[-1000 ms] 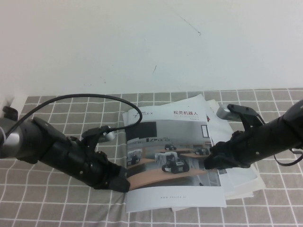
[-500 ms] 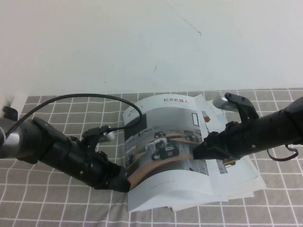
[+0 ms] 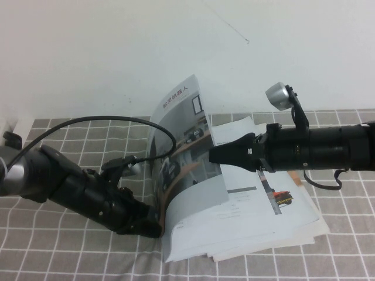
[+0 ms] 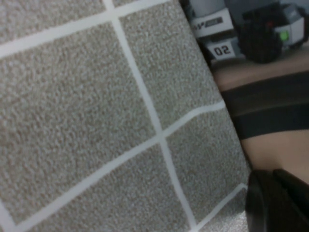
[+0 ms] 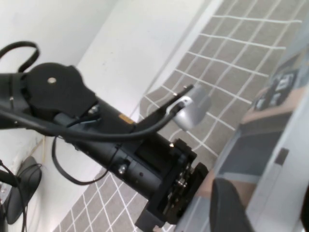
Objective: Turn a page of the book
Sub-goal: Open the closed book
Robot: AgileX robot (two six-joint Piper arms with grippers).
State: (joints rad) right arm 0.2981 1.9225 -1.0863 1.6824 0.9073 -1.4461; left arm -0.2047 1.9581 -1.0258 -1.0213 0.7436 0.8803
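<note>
The thin glossy book (image 3: 234,216) lay on the grey checked tablecloth (image 3: 58,246). Its robot-photo cover page (image 3: 181,140) stood up, curved. The right gripper (image 3: 214,154), fingers wide apart, touched the page's right side. The left gripper (image 3: 153,227) pressed the book's near left edge; I could not tell its fingers.

Glossy paper page (image 3: 184,146), matt black plastic right gripper (image 3: 218,154), rough woven grey checked cloth (image 4: 87,111)
</note>
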